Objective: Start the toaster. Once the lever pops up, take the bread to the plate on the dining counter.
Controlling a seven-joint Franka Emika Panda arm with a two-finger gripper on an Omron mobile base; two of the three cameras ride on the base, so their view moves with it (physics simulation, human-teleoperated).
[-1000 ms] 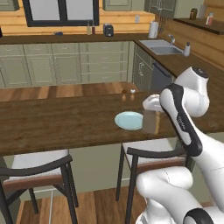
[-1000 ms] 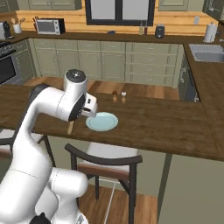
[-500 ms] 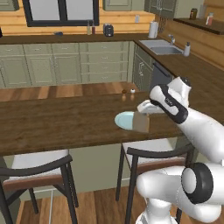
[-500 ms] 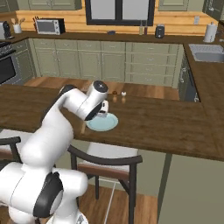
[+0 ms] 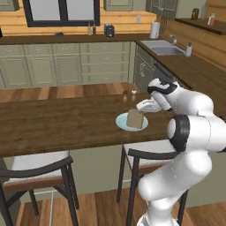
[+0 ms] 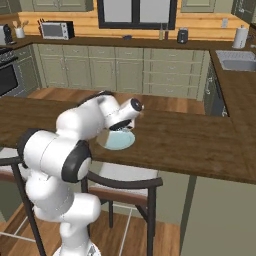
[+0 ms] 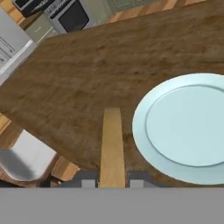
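Hand view, left to right. At 11 o'clock I saw the oven front (image 7: pixel 72 15) and pale cabinet faces beyond the far edge of the dining counter (image 7: pixel 78 78). A stool seat (image 7: pixel 22 159) sat at 8 o'clock, below the counter edge. At 6 o'clock the gripper (image 7: pixel 112 181) was clamped narrow on the bread (image 7: pixel 112 144); I saw the slice edge-on as a thin tan strip rising between the two fingertips (image 7: pixel 87 179). The plate (image 7: pixel 188 127) lay at 3 to 4 o'clock, flat on the counter. The bread's edge appeared just beside the plate's rim, not over its centre; whether they touched I could not tell.

Left base view, left to right. A dark-framed stool (image 5: pixel 37 170) stood at 7 o'clock under the dining counter (image 5: pixel 53 123). The plate (image 5: pixel 121 123) sat near the centre of the picture, close to the counter's near edge. The bread (image 5: pixel 135 119) stood upright on edge, appearing at the plate's right part, with the gripper (image 5: pixel 145 106) directly to its upper right. Two small shakers (image 5: pixel 129 92) stood at 12 o'clock from the plate, well apart from it. A sink (image 5: pixel 170 49) was at 2 o'clock on the back worktop.

Right base view, left to right. A microwave (image 6: pixel 55 30) sat at 11 o'clock. The arm's wrist covered only the plate's far edge; part of the bread showed at the plate's left side.
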